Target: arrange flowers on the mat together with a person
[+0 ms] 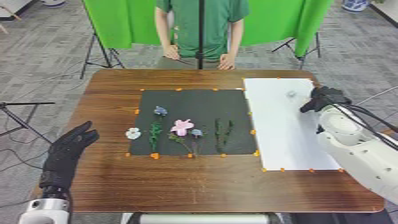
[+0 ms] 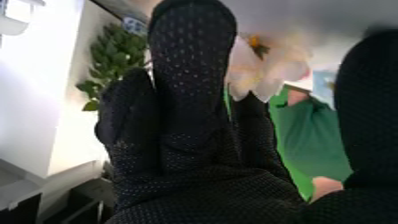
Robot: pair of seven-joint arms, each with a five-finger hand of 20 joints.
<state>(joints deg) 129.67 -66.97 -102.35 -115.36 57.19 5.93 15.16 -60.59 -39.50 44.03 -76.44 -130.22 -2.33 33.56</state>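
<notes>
Flowers (image 1: 182, 126), soft-petalled and thin-stemmed, mostly spread over a matte dark mat (image 1: 191, 100), well apart from the right hand (image 1: 326, 98). Right hand released, in woven black fabric with fine pale dots, fingers (image 2: 191, 60) long and extended, thumb (image 2: 371, 100) apart. Close by the fingertips, a pale blossom (image 2: 271, 70) with thin, rounded petals and a touch of orange nearby; contact with the glove impossible to tell. Beneath and beside, a smooth white sheet (image 1: 289, 132), with a small pale shape (image 1: 291, 93) on top, near that hand.

Farther out, on the mat: two slender green sprigs (image 1: 220, 135), side by side; a small bluish bloom (image 1: 196, 132) just beside broad, rounded pink petals; a ruffled blue flower (image 1: 160, 110) above a leafy green stem (image 1: 155, 136). At the mat's side edge, a compact white flower (image 1: 132, 133). Beyond, over the grained brown wooden table (image 1: 111, 102), the left hand (image 1: 67, 150), black-gloved, released, fingers straight.
</notes>
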